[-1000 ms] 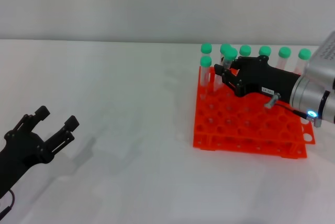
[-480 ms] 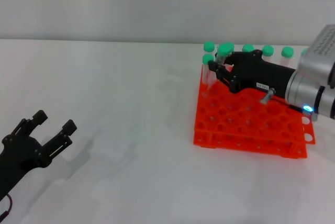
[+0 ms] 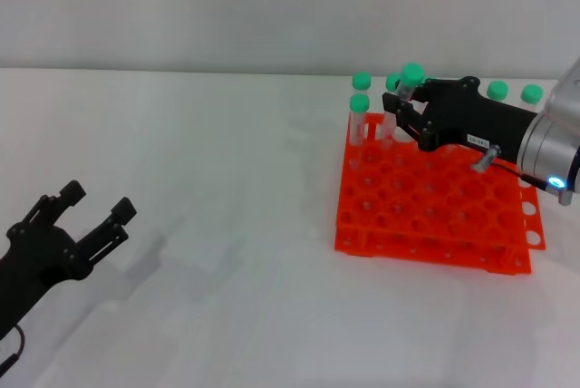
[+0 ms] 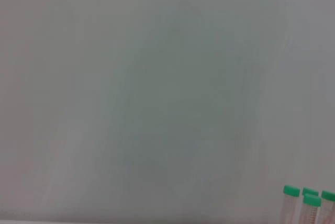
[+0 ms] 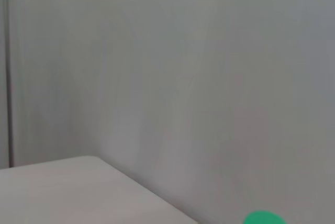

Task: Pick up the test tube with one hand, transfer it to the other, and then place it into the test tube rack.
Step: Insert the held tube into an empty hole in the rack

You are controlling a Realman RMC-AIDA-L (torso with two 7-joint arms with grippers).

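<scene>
The right gripper (image 3: 405, 114) has risen slightly over the test tube rack (image 3: 426, 202), clamping the test tube (image 3: 410, 84) above its far row (left gripper (image 3: 86, 211) spread wide, well apart).

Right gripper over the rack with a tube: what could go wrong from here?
1. The right gripper holds the test tube tilted over the far-left corner of the orange rack; lowered at that angle, its tip may catch a hole's rim.
2. Other green-capped tubes stand close beside it, so the fingers could knock them.
3. The left gripper is open, far to the left, too distant to help.
</scene>
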